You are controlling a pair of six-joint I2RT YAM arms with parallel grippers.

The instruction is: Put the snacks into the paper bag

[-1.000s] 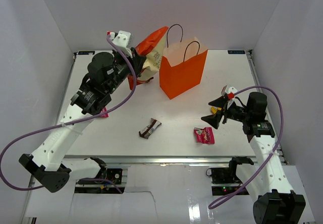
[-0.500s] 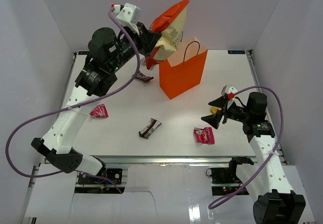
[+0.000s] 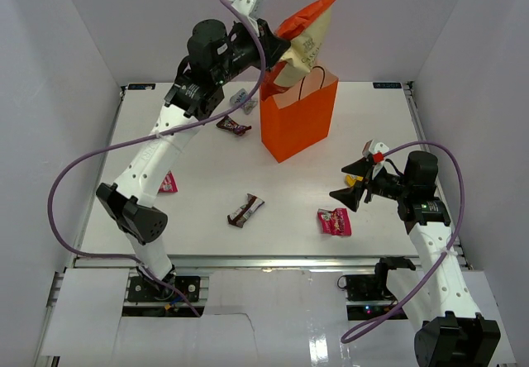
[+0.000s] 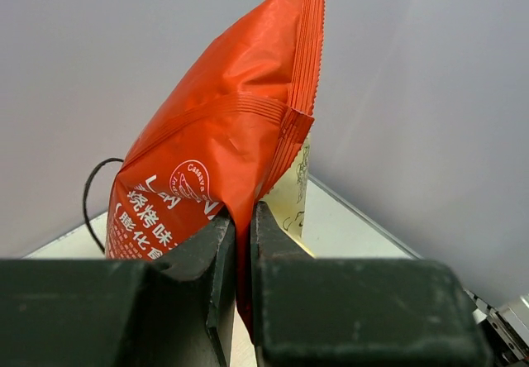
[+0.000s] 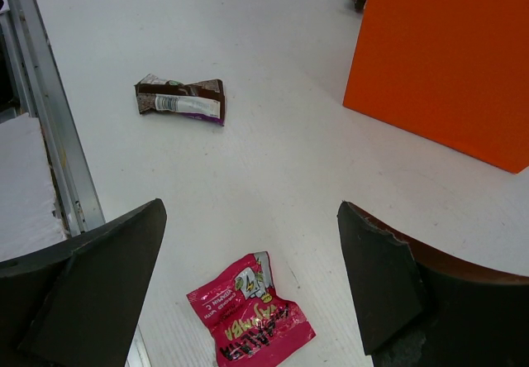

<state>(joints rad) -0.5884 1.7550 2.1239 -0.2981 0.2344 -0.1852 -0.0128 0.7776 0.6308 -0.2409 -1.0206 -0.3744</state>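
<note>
My left gripper (image 3: pixel 277 55) is shut on the side of the large red chip bag (image 3: pixel 307 26) and holds it high, just above the open top of the orange paper bag (image 3: pixel 299 121). The left wrist view shows the chip bag (image 4: pixel 223 156) pinched between my fingers (image 4: pixel 242 236). My right gripper (image 3: pixel 352 183) is open and empty, hovering above a pink packet (image 3: pixel 335 221), which lies below its jaws in the right wrist view (image 5: pixel 248 313). A brown candy bar (image 3: pixel 245 210) lies mid-table and also shows in the right wrist view (image 5: pixel 182 100).
A second pink packet (image 3: pixel 169 183) lies at the left. Another brown candy bar (image 3: pixel 234 126) and a silvery-blue wrapper (image 3: pixel 241 100) lie left of the paper bag. The paper bag's side (image 5: pixel 455 61) fills the upper right of the right wrist view.
My left arm has lifted the chip bag up and to the right, from beside the paper bag to above its opening. The right arm has not moved.
</note>
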